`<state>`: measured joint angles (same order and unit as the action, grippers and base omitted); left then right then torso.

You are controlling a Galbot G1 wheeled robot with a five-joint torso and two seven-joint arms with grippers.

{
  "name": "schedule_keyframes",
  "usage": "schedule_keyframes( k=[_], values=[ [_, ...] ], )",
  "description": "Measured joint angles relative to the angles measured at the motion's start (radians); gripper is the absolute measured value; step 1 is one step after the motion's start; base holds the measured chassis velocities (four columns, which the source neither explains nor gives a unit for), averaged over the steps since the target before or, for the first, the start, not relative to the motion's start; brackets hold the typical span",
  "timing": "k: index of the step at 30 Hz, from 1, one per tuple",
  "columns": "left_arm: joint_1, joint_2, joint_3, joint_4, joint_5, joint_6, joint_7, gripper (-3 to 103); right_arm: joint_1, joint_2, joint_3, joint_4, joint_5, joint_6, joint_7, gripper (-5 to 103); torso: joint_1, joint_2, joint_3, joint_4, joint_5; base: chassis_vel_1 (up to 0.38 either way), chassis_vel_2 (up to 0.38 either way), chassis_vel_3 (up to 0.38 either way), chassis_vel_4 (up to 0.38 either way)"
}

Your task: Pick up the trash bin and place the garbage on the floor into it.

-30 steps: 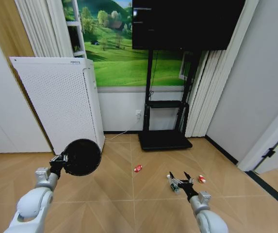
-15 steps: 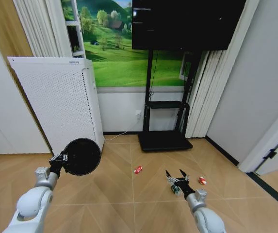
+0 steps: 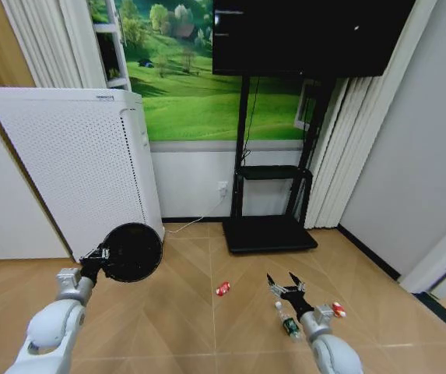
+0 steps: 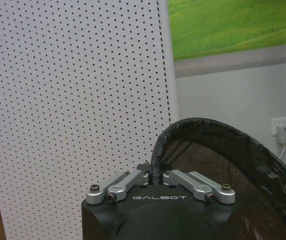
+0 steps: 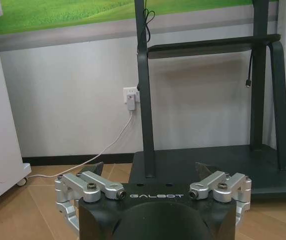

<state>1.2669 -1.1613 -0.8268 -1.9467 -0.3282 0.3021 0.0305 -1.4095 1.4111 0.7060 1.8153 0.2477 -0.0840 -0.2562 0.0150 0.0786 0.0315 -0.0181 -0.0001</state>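
Black mesh trash bin [image 3: 132, 252] round-rimmed, herringbone wood floor [image 3: 191, 327]

The head camera looks forward and down from high up. Each wrist camera sits close behind its own fingers, facing the wall — views sharing the white perforated appliance [image 3: 75, 167].

Ahead of you a tall white perforated appliance [image 3: 82, 167] stands against the left wall. Beside it a black stand [image 3: 273, 195] carries a dark screen [image 3: 308, 35], before a green meadow mural [image 3: 187, 78]. A white cable [image 5: 105, 150] runs from the wall socket [image 5: 130, 95].
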Motion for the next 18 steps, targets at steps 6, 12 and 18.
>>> schedule_keyframes(
  k=[6, 12, 18],
  values=[
    [0.001, -0.006, 0.003, -0.001, -0.001, 0.003, 0.000, 7, -0.003, 0.000, -0.001, -0.013, 0.000, 0.009, 0.001, 100, 0.000, 0.000, 0.000, -0.0003, 0.0001, -0.095, 0.054, 0.066, -0.072],
    [0.002, -0.008, -0.002, -0.001, -0.005, 0.003, 0.000, 7, 0.010, -0.006, -0.031, -0.033, -0.005, -0.006, 0.001, 100, 0.000, 0.000, 0.000, -0.0001, 0.0000, 0.031, -0.030, -0.028, 0.026],
    [0.008, -0.016, -0.003, 0.000, -0.005, -0.002, 0.000, 7, 0.080, -0.010, -0.093, -0.095, -0.007, -0.029, 0.015, 100, 0.000, 0.000, 0.000, 0.0000, -0.0001, 0.019, -0.005, -0.007, 0.011]
  ],
)
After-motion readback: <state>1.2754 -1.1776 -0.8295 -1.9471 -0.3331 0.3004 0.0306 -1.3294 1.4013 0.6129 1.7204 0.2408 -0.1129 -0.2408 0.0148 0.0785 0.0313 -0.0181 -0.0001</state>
